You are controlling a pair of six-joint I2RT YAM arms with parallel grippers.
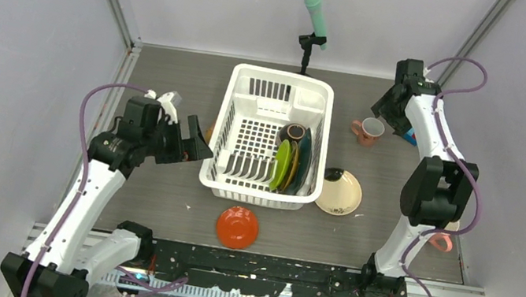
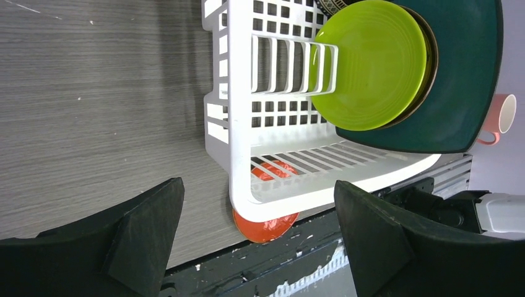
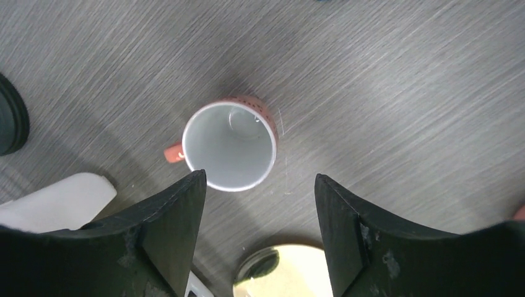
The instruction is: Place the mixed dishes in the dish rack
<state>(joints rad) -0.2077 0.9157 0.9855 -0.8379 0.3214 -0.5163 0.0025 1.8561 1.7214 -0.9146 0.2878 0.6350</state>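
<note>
The white dish rack (image 1: 281, 76) stands mid-table. Upright in its right side are a yellow-green plate (image 1: 282, 165), a dark teal plate (image 1: 304, 159) and, behind them, a small brown bowl (image 1: 294, 132). A red-orange dish (image 1: 237, 226) lies in front of the rack and a cream plate (image 1: 339, 192) to its right. One pink mug (image 1: 368, 131) stands upright at the back right. Another pink mug (image 1: 440, 240) is partly hidden behind the right arm. My left gripper (image 2: 259, 185) is open and empty beside the rack's left wall (image 2: 238, 124). My right gripper (image 3: 260, 178) hangs open over the mug (image 3: 229, 145), holding nothing.
A mint-green cylinder on a black stand (image 1: 316, 9) rises behind the rack. A small blue object (image 1: 409, 137) lies by the right arm. The black mounting bar (image 1: 281, 267) runs along the near edge. Grey walls close in on the left, right and back.
</note>
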